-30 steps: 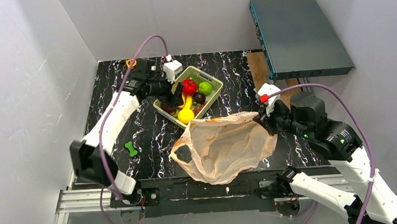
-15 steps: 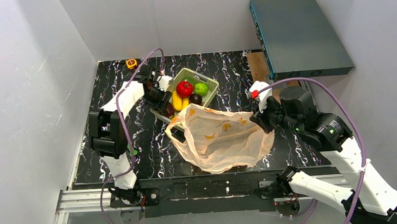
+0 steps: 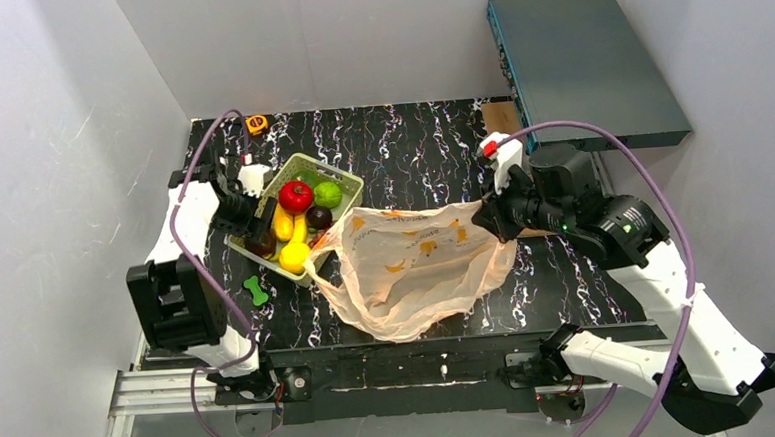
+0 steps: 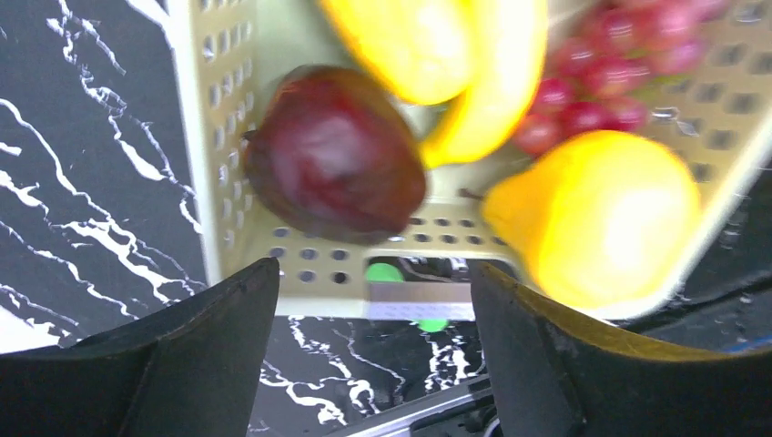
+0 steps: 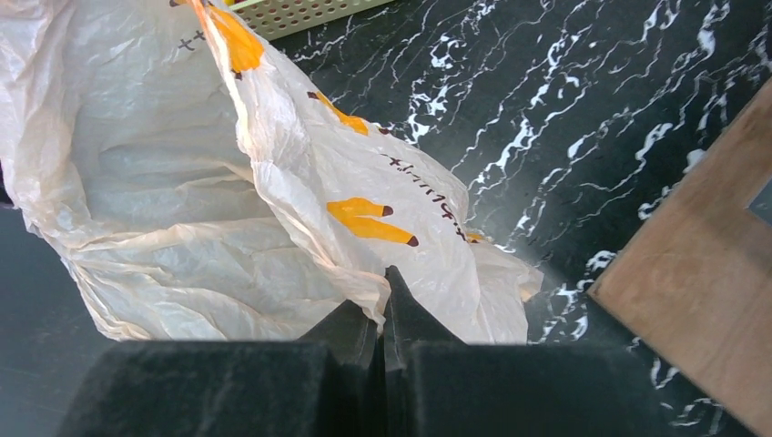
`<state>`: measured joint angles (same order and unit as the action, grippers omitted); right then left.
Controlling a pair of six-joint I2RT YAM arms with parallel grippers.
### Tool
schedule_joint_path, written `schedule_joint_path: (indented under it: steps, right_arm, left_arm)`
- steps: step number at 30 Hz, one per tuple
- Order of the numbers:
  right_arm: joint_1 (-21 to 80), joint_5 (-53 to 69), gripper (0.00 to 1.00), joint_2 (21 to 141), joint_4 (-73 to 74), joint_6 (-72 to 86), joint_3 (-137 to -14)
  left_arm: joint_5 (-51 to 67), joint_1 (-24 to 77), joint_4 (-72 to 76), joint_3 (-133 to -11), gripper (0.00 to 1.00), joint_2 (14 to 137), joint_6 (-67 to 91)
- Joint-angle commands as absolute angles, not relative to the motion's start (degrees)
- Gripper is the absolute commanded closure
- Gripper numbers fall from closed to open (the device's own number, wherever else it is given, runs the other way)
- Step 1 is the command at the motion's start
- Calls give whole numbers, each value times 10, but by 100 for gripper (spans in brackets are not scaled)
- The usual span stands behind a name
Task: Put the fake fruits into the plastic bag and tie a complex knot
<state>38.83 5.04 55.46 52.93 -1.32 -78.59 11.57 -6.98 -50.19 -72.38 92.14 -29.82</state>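
All the fake fruits (image 3: 301,218) that I can see lie in the green basket (image 3: 350,183), at about ten o'clock on the table (image 3: 410,142). None is in the plastic bag (image 3: 416,272), which spreads at four o'clock from the basket. The right gripper (image 5: 382,296) is pinched tight on the bag's edge. The left gripper (image 4: 373,273) has its jaws wide apart, holding nothing, at the basket wall beside a plum (image 4: 337,150). I judge loading is only starting; next, these jaws must close on one fruit.

My left wrist view is blurred: the dark purple plastic plum (image 4: 337,150) smears, the yellow plastic bananas (image 4: 492,82) run off the top edge, and the light green slotted basket (image 4: 300,273) hides most of a small green thing (image 4: 384,271). The crinkly peach plastic bag (image 5: 164,182) is cut by my right wrist view's left edge.
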Motion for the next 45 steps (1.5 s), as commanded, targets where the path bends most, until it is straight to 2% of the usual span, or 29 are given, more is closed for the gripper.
schedule_joint_path:
  steps: [1, 3, 4, 11, 22, 30, 36, 45]
  right_arm:
    - [370, 82, 99, 578, 487, 66, -814]
    - [350, 98, 99, 588, 473, 92, -811]
    - [343, 108, 99, 593, 467, 102, -809]
    - [327, 132, 99, 619, 426, 109, -809]
    - [326, 157, 99, 626, 422, 74, -785]
    - [325, 213, 99, 651, 429, 74, -789]
    - [320, 217, 99, 664, 455, 61, -810]
    - [316, 219, 99, 663, 455, 66, -798]
  left_arm:
    - [263, -65, -564, -768, 18, 829, -325]
    - [304, -60, -562, -795, 4, 822, -296]
    - [322, -58, -558, -807, 2, 825, -286]
    - [339, -19, -519, -868, 2, 924, -320]
    - [244, 31, -463, -911, 2, 1055, -369]
    - [192, 44, -436, -928, 2, 1086, -376]
    - [236, 46, -439, -952, 2, 1088, -379]
    - [242, 59, -451, -967, 2, 1132, -354]
